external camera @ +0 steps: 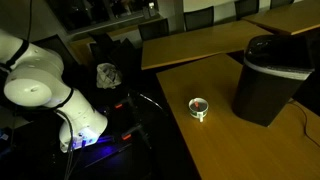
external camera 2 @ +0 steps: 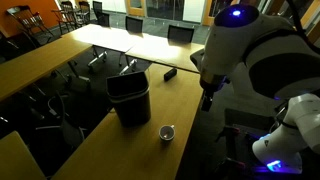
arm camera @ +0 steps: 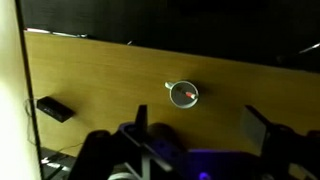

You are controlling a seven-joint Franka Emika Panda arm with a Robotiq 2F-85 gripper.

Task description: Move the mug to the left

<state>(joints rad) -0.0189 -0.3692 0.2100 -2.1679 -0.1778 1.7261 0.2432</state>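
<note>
The mug (external camera: 199, 107) is small, round and pale, with a small red and white thing inside. It stands upright on the wooden table (external camera: 240, 150), a short way from the black bin. It shows in both exterior views (external camera 2: 167, 132). In the wrist view the mug (arm camera: 183, 94) lies above the gap between the two fingers. My gripper (arm camera: 198, 125) is open and empty, held well above the table and apart from the mug. In an exterior view the gripper end of the arm (external camera 2: 207, 100) hangs above the table edge, beyond the mug.
A tall black bin (external camera: 270, 80) (external camera 2: 130, 98) stands on the table close to the mug. A small black flat object (arm camera: 53, 108) (external camera 2: 170, 73) lies farther along the table. More tables and chairs (external camera 2: 130, 25) fill the dim room behind.
</note>
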